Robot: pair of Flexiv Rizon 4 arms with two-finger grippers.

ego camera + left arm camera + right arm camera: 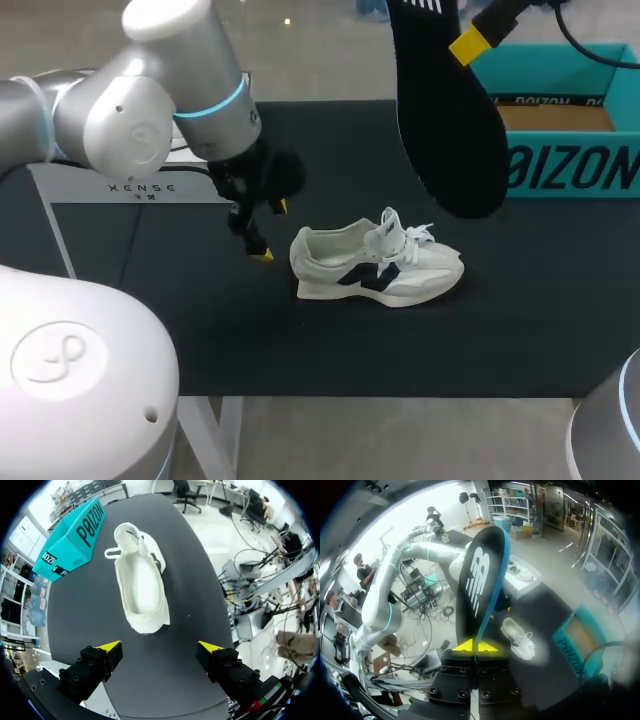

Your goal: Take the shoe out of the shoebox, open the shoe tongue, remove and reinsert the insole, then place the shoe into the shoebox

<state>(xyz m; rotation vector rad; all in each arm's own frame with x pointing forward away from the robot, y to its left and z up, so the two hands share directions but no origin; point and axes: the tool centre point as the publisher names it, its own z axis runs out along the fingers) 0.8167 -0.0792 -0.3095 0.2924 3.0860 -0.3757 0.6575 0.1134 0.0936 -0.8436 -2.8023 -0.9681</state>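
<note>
A white shoe (377,263) with a dark side mark lies on its sole on the black mat, toe to the right. Just left of its heel my left gripper (266,232) hangs open with nothing in it; in the left wrist view the shoe (141,587) lies ahead of the gripper (160,646), its inside showing. High above the table my right gripper (468,45) is shut on the black insole (443,110), which hangs down over the mat. In the right wrist view the insole (477,582) stands up from the shut gripper (476,645), with the shoe (518,637) far below.
The teal shoebox (570,135) stands open at the back right of the mat, its inside brown. It also shows to the left of the shoe, the shoebox (72,535) in the left wrist view. A white board (120,185) lies at the mat's left rear edge.
</note>
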